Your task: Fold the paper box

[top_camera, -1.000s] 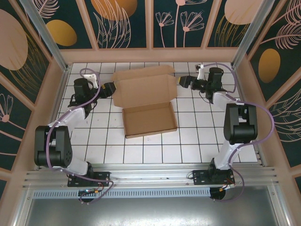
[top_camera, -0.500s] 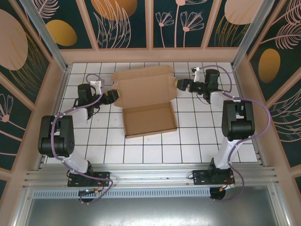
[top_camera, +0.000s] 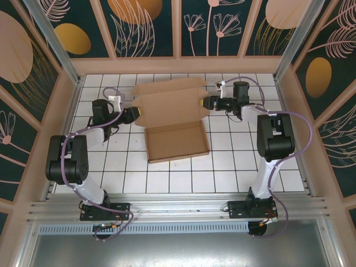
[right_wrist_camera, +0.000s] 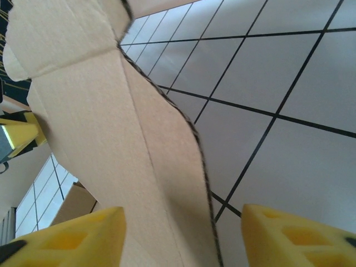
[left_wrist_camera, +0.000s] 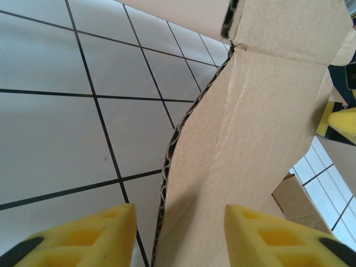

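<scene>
Count: one left gripper (top_camera: 134,114), one paper box (top_camera: 177,142), one right gripper (top_camera: 207,102).
Left gripper (left_wrist_camera: 178,228): released, jaws spread, with the left edge of the box's lid (top_camera: 169,105) standing between them.
Paper box: between the two grippers on the white-tiled worktop (top_camera: 233,161), its open tray nearer the arm bases than either.
Right gripper (right_wrist_camera: 183,233): released, jaws apart astride the lid's right edge.
Change: the right gripper has slid left onto the lid, while the box has stayed put.
</scene>
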Action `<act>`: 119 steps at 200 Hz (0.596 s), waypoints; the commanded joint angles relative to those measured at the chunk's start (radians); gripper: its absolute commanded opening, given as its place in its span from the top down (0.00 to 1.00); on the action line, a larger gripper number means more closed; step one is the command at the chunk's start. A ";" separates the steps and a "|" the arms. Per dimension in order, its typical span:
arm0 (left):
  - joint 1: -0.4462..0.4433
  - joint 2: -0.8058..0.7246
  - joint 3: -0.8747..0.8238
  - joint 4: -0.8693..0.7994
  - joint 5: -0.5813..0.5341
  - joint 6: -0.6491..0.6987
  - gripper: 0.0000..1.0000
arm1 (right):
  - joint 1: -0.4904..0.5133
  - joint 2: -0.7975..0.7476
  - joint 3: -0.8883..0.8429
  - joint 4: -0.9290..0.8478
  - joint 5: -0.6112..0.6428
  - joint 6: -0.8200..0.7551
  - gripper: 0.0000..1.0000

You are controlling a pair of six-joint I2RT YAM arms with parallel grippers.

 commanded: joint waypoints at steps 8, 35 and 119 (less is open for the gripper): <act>0.003 0.016 -0.003 0.034 0.045 0.010 0.62 | 0.004 0.008 0.024 -0.018 -0.023 -0.018 0.54; 0.003 0.014 -0.002 0.034 0.043 0.010 0.68 | 0.006 0.003 0.020 -0.015 -0.019 -0.018 0.67; 0.000 -0.048 0.000 0.043 -0.010 -0.006 0.92 | 0.058 -0.097 -0.031 -0.011 0.125 -0.051 0.98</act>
